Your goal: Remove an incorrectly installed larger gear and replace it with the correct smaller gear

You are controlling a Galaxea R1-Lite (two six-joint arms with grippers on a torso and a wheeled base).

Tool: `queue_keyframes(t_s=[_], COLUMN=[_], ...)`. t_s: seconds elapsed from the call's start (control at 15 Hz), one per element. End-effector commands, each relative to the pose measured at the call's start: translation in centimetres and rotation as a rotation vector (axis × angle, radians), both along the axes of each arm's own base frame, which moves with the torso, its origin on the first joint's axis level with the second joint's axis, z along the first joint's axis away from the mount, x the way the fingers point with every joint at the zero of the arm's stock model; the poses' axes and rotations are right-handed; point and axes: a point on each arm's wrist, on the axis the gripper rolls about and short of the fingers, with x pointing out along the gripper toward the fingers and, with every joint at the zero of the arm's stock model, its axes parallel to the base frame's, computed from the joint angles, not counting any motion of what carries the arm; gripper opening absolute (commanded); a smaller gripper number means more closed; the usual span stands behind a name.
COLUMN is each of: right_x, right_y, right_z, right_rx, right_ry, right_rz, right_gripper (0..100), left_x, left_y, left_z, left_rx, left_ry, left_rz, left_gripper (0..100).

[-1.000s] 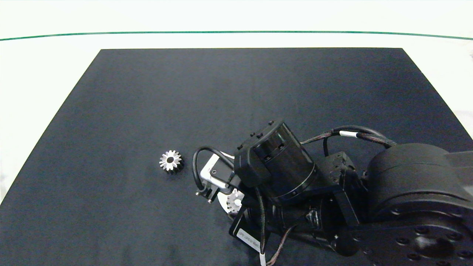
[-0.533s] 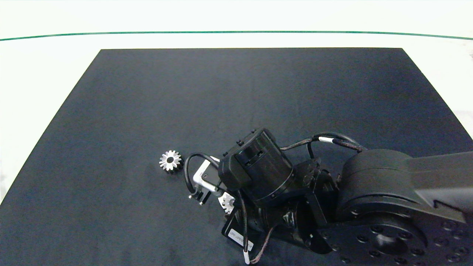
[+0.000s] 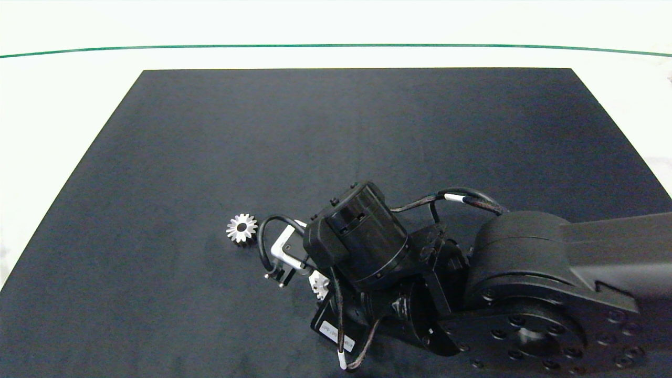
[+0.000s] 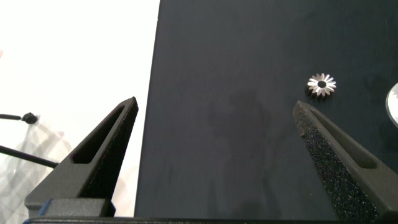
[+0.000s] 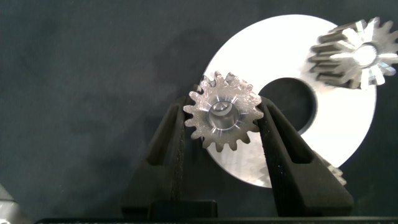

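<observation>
Smaller gear (image 5: 222,119) is pinched flat between the two fingers of the right gripper (image 5: 222,107), one pad on each side of its blunt teeth, face up. It sits over the silver disc (image 5: 348,118), overlapping the disc's rim next to the disc's round centre hole; can't tell if it touches the disc. A second sharp-toothed gear (image 5: 357,53) sits at the disc's far edge, clear of the fingers. Part of another toothed piece (image 5: 334,176) shows at the disc's rim behind one finger, mostly hidden. From the head view the right arm's wrist (image 3: 362,239) covers nearly all of the disc and the grip. Larger gear (image 3: 242,229) lies alone on the black mat (image 3: 210,131), hole up, near the right wrist camera and apart from the disc. Left gripper (image 4: 214,106) is spread wide, nothing between its fingers, over the mat's edge by the white table (image 4: 74,62), with the larger gear (image 4: 321,83) well ahead of it.
</observation>
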Motion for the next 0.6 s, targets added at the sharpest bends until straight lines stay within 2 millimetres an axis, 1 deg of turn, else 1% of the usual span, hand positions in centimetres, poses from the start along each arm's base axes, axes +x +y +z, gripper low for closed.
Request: queue_keyframes(t_s=[0.07,0.6], right_x=[0.21,0.27], right_y=[0.20,0.64], right_z=[-0.07,-0.56], right_rx=[-0.005,-0.015], right_ry=[-0.007,-0.003], right_rz=[-0.007,-0.004], right_gripper=[28,28], left_x=[-0.04,-0.03], left_y=[0.01,0.01], left_z=[-0.29,-0.38], left_rx=[0.003,0.003], left_ry=[0.007,0.010], left_rz=[0.002,0.000], left_gripper=[100,100])
